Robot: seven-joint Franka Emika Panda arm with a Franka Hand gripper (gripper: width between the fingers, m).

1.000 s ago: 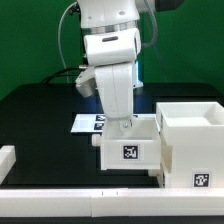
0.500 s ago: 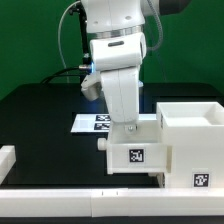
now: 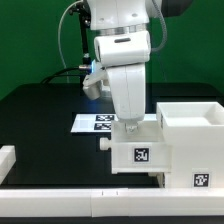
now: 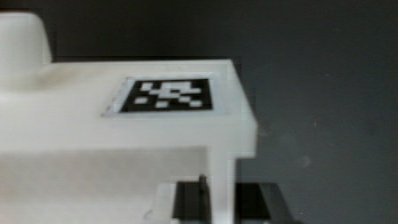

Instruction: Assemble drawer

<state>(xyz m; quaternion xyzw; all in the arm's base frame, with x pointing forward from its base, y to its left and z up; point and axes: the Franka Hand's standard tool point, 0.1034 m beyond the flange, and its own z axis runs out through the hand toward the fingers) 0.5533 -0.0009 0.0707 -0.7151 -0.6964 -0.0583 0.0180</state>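
Note:
My gripper (image 3: pixel 128 123) reaches down from above and is shut on the wall of a white knobbed drawer tray (image 3: pixel 140 152). The tray carries a tag on its front and a small knob (image 3: pixel 105 141) on the side toward the exterior view's left. It sits against the open side of the large white shell (image 3: pixel 192 135), partly inside it. In the wrist view the gripper (image 4: pixel 221 203) has its dark fingers (image 4: pixel 260 201) on either side of the thin tray wall (image 4: pixel 221 160), with the tray's tag (image 4: pixel 173 95) and knob (image 4: pixel 22 45) beyond. A second tray is low in the shell, its knob showing under the held tray.
The marker board (image 3: pixel 92 122) lies flat on the black table behind the tray. A low white rail (image 3: pixel 60 200) runs along the table's front edge, and a white rail block (image 3: pixel 8 158) sits at the exterior view's left.
My gripper and the held tray have moved toward the exterior view's right, bringing the tray further into the shell. The shell has not moved.

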